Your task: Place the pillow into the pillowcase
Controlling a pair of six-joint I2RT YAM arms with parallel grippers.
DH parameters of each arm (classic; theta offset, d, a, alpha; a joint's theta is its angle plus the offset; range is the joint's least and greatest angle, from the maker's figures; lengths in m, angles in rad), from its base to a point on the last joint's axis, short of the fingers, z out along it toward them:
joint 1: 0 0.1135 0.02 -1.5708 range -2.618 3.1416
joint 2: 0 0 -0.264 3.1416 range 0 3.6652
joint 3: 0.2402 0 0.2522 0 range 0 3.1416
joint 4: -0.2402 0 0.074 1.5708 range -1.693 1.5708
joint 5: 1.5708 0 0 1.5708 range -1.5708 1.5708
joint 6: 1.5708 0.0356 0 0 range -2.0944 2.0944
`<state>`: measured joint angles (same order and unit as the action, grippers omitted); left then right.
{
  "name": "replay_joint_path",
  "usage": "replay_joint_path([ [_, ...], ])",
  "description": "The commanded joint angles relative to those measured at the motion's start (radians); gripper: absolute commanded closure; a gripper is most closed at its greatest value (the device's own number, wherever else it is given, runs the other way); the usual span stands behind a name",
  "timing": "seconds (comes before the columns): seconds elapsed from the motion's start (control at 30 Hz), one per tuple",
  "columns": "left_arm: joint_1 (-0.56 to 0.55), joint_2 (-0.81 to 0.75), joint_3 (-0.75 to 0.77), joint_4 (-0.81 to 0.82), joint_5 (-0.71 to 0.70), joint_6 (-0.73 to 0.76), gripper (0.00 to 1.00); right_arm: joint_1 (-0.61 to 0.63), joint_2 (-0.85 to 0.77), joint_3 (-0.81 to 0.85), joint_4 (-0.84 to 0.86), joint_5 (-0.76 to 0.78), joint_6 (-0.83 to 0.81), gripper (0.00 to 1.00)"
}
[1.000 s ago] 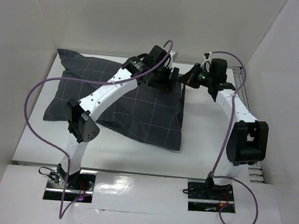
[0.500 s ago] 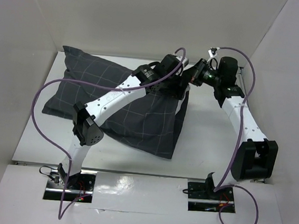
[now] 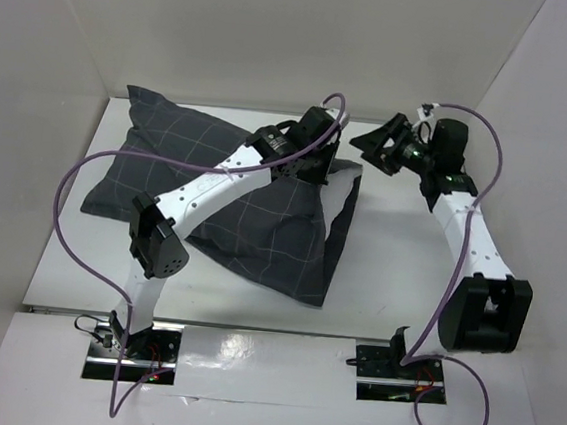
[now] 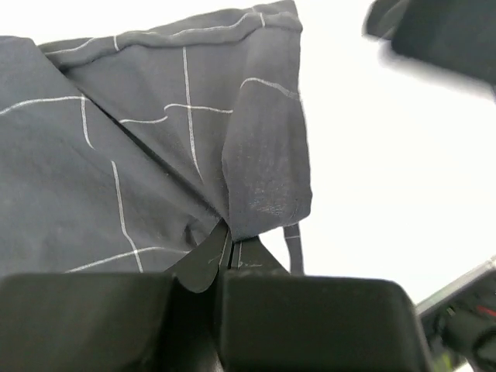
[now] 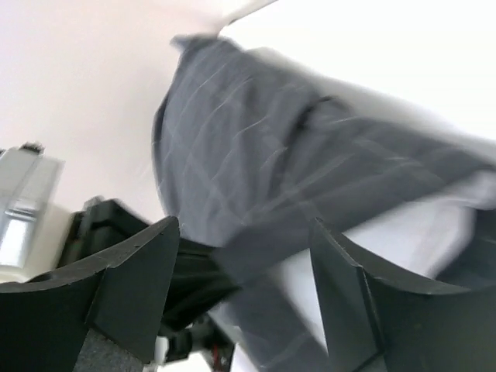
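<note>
Pillowcase (image 3: 263, 221): mouth hem pinched tight in left fingers (image 4: 229, 249); right fingers (image 3: 378, 146) spread, empty, just beside that mouth.

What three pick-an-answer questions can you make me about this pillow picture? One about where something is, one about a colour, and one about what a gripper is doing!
1. Where on the table does the pillowcase lie?
A) the left half
B) the right half
C) hanging off the near edge

2. What colour is the pillowcase?
A) plain white
B) dark grey with thin light lines
C) red with dots

3. What is the left gripper doing?
A) hanging wide open in the air
B) holding a cup
C) pinching the pillowcase's edge

Answers:
1 A: in the top view the cloth spreads over the left half, and the right half is mostly bare.
2 B: the light lines cross the dark grey fabric in a check.
3 C: the left wrist view shows its fingers closed on a fold of cloth, while the right gripper is open and off the cloth.
</note>
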<state>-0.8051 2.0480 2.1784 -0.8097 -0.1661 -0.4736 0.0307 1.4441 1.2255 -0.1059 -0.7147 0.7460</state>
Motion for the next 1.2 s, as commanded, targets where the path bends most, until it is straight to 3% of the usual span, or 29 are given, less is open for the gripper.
replay_joint_path([
  [0.0,0.023,-0.118,-0.014,0.03,0.124,-0.011,1.0,-0.089,-0.131,-0.084,-0.061,0.114,0.016,0.25],
  [0.07,0.034,-0.127,-0.014,0.03,0.148,-0.011,1.0,-0.113,-0.166,-0.148,-0.081,0.145,0.026,0.25],
  [0.2,0.034,-0.127,0.018,0.02,0.18,-0.011,1.0,-0.114,-0.232,-0.331,-0.092,0.14,0.015,0.45],
  [0.27,0.034,-0.117,0.035,0.009,0.191,-0.011,1.0,-0.103,-0.241,-0.421,-0.065,0.089,-0.007,0.45],
  [0.47,0.034,-0.107,0.075,0.0,0.22,-0.011,1.0,0.068,-0.234,-0.495,0.049,0.053,-0.019,0.25],
  [0.57,0.034,-0.107,0.084,0.0,0.247,-0.022,1.0,0.158,-0.139,-0.495,0.15,0.067,0.006,0.23],
  [0.67,0.024,-0.098,0.104,0.0,0.299,-0.022,1.0,0.205,0.009,-0.468,0.391,0.037,0.094,0.55],
  [0.7,0.024,-0.098,0.118,0.0,0.31,-0.022,1.0,0.23,0.045,-0.443,0.494,-0.009,0.116,0.7],
  [0.73,0.009,-0.098,0.136,0.0,0.345,-0.022,1.0,0.23,0.071,-0.41,0.515,-0.034,0.13,0.97],
  [0.8,-0.003,-0.088,0.213,0.0,0.417,-0.035,1.0,0.23,0.061,-0.327,0.526,-0.045,0.17,1.0],
  [0.87,0.046,-0.051,0.3,0.03,0.655,-0.091,1.0,0.23,-0.035,-0.298,0.517,-0.01,0.179,1.0],
  [1.0,0.058,-0.06,0.313,0.244,0.833,-0.232,1.0,0.27,-0.113,-0.315,0.449,0.075,0.196,1.0],
  [1.07,0.058,-0.043,0.323,0.311,0.879,-0.273,1.0,0.319,-0.09,-0.384,0.572,0.125,0.246,1.0],
  [1.17,0.058,-0.011,0.359,0.369,0.902,-0.322,1.0,0.397,0.066,-0.46,0.813,0.126,0.367,1.0],
])
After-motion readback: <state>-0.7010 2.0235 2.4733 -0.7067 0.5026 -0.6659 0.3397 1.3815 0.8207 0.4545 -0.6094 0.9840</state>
